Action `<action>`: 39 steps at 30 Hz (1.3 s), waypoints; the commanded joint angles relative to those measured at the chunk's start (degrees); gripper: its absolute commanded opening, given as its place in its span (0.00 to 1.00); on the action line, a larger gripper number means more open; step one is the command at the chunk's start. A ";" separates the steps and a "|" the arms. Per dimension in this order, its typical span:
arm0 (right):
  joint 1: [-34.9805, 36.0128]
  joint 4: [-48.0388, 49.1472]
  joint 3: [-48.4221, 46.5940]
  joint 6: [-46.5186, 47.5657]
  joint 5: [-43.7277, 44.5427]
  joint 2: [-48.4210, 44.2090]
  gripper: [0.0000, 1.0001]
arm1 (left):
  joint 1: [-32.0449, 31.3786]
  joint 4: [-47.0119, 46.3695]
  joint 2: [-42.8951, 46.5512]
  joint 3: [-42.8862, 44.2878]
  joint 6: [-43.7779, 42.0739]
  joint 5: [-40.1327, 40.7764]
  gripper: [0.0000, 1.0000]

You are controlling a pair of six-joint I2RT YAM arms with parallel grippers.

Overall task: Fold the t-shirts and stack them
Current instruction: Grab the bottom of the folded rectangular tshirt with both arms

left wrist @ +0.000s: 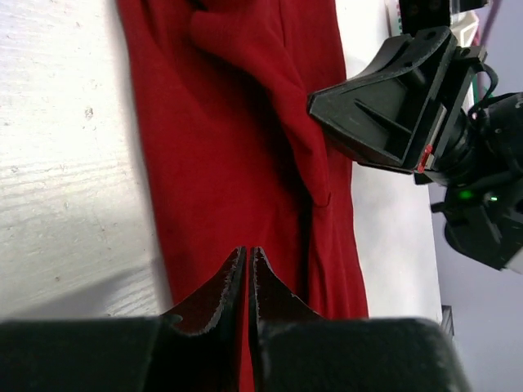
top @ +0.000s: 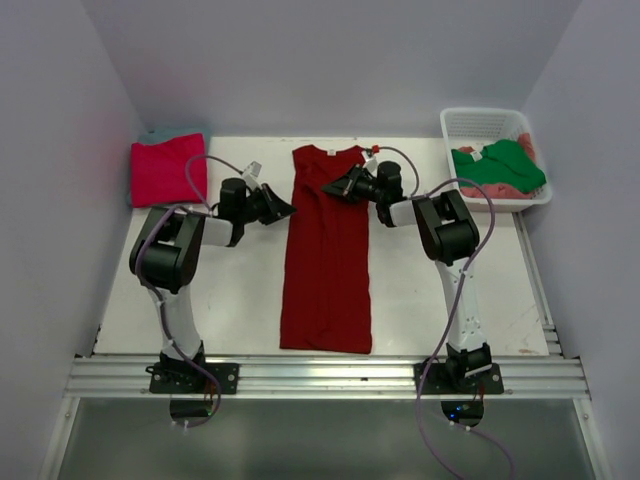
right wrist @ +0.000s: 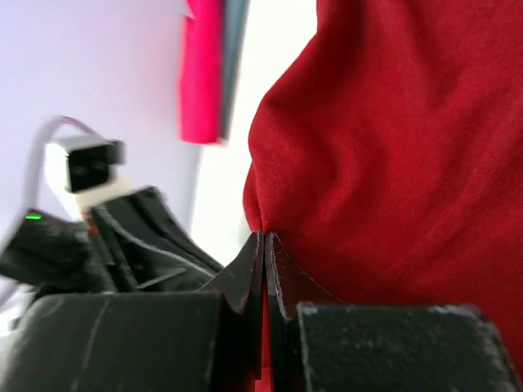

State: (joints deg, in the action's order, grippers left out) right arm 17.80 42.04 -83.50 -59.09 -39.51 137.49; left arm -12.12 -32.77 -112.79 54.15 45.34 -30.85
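The dark red t-shirt (top: 326, 260) lies as a long narrow strip down the middle of the table, collar at the far end. My right gripper (top: 338, 187) is over its upper part, shut on a raised fold of the dark red cloth (right wrist: 384, 147). My left gripper (top: 288, 210) is shut at the shirt's left edge, its tips (left wrist: 248, 251) over flat red cloth (left wrist: 221, 147) with none bunched in them. The magenta-pink shirt (top: 167, 172) lies folded at the far left on the teal one (top: 176, 132). The green shirt (top: 503, 166) and the salmon-pink one (top: 527, 148) lie in the basket.
A white lattice basket (top: 482, 122) stands at the far right corner. Walls close in the table on the left, back and right. The aluminium rail (top: 330, 375) with both arm bases runs along the near edge. The right gripper's body (left wrist: 392, 106) sits close across from my left one.
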 commanded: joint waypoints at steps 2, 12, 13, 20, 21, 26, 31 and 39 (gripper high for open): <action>-1.45 25.70 0.63 -19.29 -4.96 5.41 0.00 | 1.22 -9.13 -3.66 0.34 3.78 -4.30 0.08; -2.33 34.33 1.50 -25.90 -6.81 8.41 0.00 | 2.54 -25.56 -11.39 3.41 16.08 -8.35 0.09; -2.33 34.60 1.59 -26.07 -6.99 8.49 0.00 | 2.63 -30.37 -13.40 4.11 20.10 -8.70 0.11; -2.68 36.00 1.15 -27.66 -8.39 10.08 0.00 | 2.72 -49.84 -24.48 9.39 37.96 -7.30 0.34; -2.69 36.44 1.15 -28.01 -8.48 10.51 0.00 | 2.63 -50.80 -25.54 10.26 40.24 -6.95 0.36; -3.12 36.71 1.15 -28.18 -8.92 10.87 0.00 | 1.75 -50.64 -29.15 14.49 43.43 -5.63 0.47; -3.39 36.71 0.80 -28.62 -9.18 11.31 0.00 | 0.35 -44.07 -28.19 16.24 42.38 -3.69 0.51; -3.48 38.90 -0.17 -30.82 -9.45 12.71 0.00 | -1.85 -31.05 -24.41 18.35 36.42 -0.89 0.45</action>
State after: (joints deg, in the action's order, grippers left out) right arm 14.66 74.63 -82.28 -88.38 -47.59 148.94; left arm -13.10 -69.08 -140.73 70.28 86.63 -34.11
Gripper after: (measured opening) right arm 0.009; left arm 0.456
